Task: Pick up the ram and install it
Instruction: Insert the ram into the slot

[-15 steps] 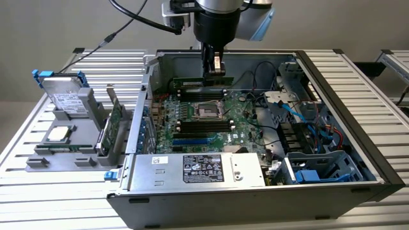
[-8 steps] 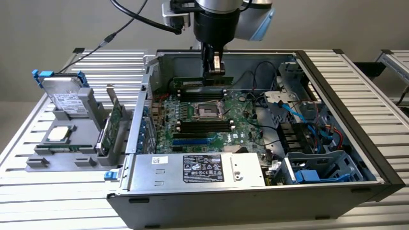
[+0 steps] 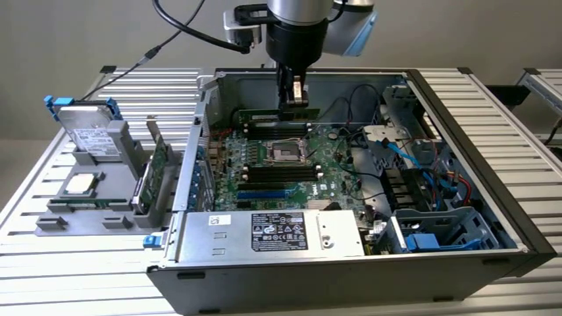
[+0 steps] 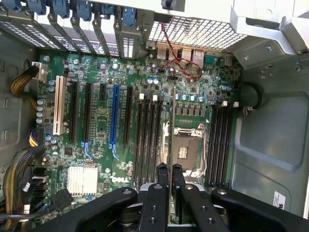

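Note:
The ram (image 3: 263, 116) is a narrow green stick, held level inside the open computer case (image 3: 491, 197). My gripper (image 3: 297, 102) is shut on its top edge, coming down from above. The stick hangs over the memory slots (image 3: 268, 128) on the far side of the processor socket (image 3: 288, 153). In the wrist view the ram (image 4: 172, 121) appears edge-on as a thin line between the two black fingers (image 4: 161, 176). It runs alongside a bank of black slots (image 4: 147, 140), close to the socket (image 4: 188, 150). Whether its lower edge touches a slot I cannot tell.
A grey fixture (image 3: 52, 220) at the exterior view's left carries a hard drive (image 3: 92, 131), a silver processor chip (image 3: 81, 184) and an upright expansion card (image 3: 158, 171). The power supply (image 3: 272, 234) fills the case's near side. Cables (image 3: 412, 158) and drive bays (image 3: 439, 230) crowd its right.

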`<state>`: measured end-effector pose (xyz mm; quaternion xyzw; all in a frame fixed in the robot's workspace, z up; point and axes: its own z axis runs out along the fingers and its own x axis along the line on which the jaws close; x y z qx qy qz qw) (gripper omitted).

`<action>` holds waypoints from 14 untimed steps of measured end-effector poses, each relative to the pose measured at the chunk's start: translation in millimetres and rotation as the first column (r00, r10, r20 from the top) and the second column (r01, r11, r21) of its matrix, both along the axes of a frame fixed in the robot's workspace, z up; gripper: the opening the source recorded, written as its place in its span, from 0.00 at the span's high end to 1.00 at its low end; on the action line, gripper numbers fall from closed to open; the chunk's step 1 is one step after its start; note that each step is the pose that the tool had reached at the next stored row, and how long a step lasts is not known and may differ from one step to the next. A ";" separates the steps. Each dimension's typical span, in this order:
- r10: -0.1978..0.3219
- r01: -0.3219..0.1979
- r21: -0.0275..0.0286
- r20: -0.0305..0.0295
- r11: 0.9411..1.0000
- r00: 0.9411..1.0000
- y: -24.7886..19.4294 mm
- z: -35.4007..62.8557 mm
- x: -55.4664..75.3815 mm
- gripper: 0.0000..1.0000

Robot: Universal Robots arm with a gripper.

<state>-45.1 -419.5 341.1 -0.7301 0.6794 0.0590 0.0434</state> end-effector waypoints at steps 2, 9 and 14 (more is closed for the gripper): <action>0.000 0.000 0.000 0.000 1.000 1.000 0.0 -3.0 0.0 0.85; -0.001 0.001 0.000 0.000 1.000 1.000 -0.1 -14.4 0.0 0.85; -0.002 0.002 -0.002 0.001 1.000 1.000 -0.1 -23.0 0.0 0.85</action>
